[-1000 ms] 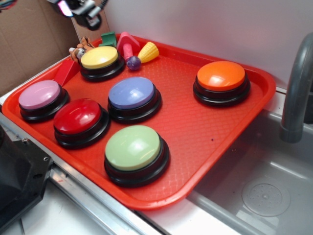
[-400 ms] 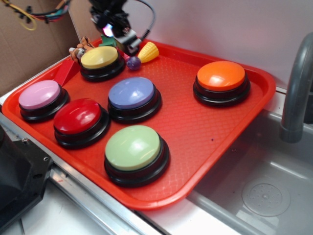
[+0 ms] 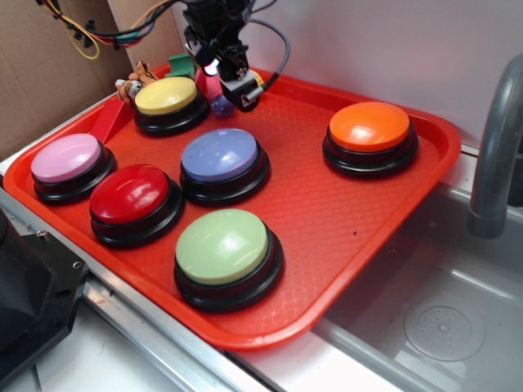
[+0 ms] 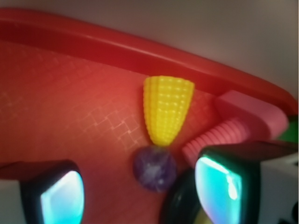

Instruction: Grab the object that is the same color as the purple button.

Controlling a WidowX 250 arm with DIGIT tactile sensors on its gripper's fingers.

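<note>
Exterior view. A red tray [image 3: 384,204] sits beside a grey sink [image 3: 441,318] with a grey faucet [image 3: 494,155] at right. Six dome buttons on black bases sit on the tray: the purple button [image 3: 221,155] near the middle, a yellow button [image 3: 167,96] behind it to the left, a pink button [image 3: 65,158] at far left, a red button [image 3: 129,194] in front of the pink one, a green button [image 3: 222,247] nearest the front edge, and an orange button [image 3: 369,126] well apart at right. The end effector [image 3: 237,86] hangs over the tray's back left corner, just right of the yellow button. The small purple ball [image 3: 221,104] lies on the tray floor just beside it, partly covered by the arm. A green toy [image 3: 181,64] and a red wedge [image 3: 110,122] show near the back left rim.

Wrist view. The purple ball [image 4: 154,168] rests on the tray floor [image 4: 70,107], touching the narrow tip of a yellow corn-shaped toy [image 4: 166,107] that points down toward it. A pink ridged toy [image 4: 233,128] lies to the right of the corn, near the ball. The two fingers [image 4: 224,186] stand apart with nothing between them; the ball lies in the gap, closer to the right finger and slightly beyond the tips. The tray rim [image 4: 93,39] curves across the top.
</note>
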